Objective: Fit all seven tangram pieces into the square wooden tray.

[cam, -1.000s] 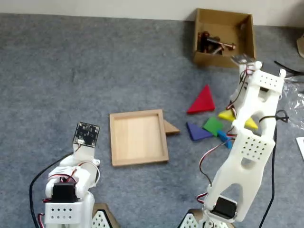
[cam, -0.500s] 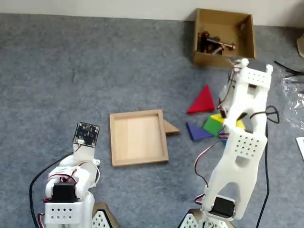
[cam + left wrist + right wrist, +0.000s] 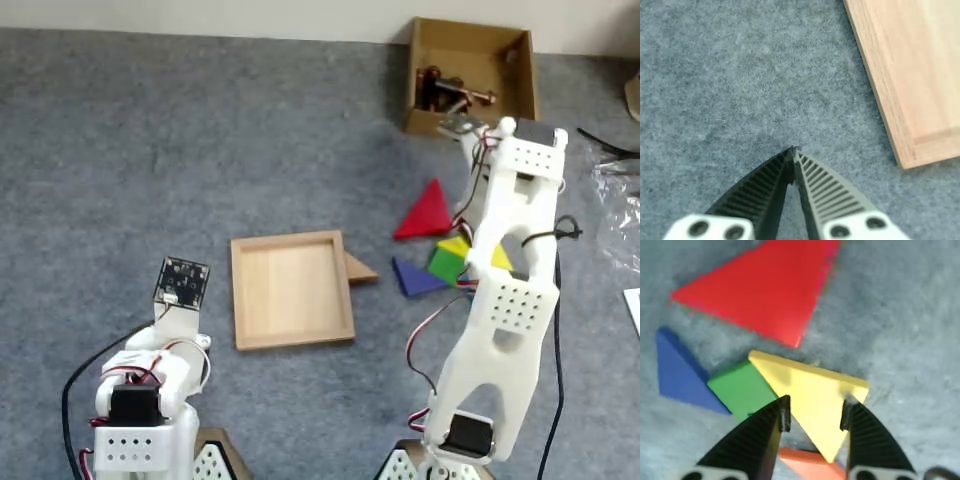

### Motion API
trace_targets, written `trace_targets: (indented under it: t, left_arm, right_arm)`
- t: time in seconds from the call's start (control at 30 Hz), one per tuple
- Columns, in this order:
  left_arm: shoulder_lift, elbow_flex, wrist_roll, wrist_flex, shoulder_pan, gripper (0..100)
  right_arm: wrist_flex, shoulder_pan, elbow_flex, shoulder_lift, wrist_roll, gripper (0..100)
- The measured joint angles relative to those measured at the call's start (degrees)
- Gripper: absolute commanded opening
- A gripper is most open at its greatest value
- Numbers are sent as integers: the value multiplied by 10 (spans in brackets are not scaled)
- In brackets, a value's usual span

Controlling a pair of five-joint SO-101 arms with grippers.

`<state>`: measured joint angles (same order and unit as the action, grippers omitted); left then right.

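On grey carpet (image 3: 150,130): wooden tray (image 3: 291,290), cardboard box (image 3: 505,75); left hand (image 3: 792,152) together, right hand (image 3: 815,415) apart.

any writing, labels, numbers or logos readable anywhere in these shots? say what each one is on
No text can be read in any view.
wooden tray: bare wood, no marks.
red triangle and yellow triangle: plain coloured faces, no print.
cardboard box: no print visible on its wall.
black board on an arm's wrist: tiny pale specks, too small to read.
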<state>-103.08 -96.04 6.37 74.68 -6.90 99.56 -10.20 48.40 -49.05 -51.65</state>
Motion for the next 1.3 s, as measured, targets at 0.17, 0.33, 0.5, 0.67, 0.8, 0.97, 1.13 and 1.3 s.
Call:
trace_targets:
  t: [0.17,0.33,0.5,0.67,0.8,0.97,1.13,1.3]
  left_arm:
    - [0,0,0,0,0,5]
    - [0,0,0,0,0,5]
    - [0,0,0,0,0,5]
    - [0,0,0,0,0,5]
    - [0,0,0,0,0,5]
    - [0,0,0,0,0,5]
    - [0,0,0,0,0,5]
    - [0,0,0,0,0,5]
  right_arm:
    - [0,-12,0,0,-78,275]
    - [0,-38,-1,0,-149,275]
    - [0,-41,-47,0,-212,275]
    - [0,-42,-62,0,-260,276]
    - [0,-43,-62,0,-291,276]
    - [0,-34,-62,0,-295,276]
    - [0,-16,-62,-1,-295,275]
    - [0,-13,-53,-22,-295,275]
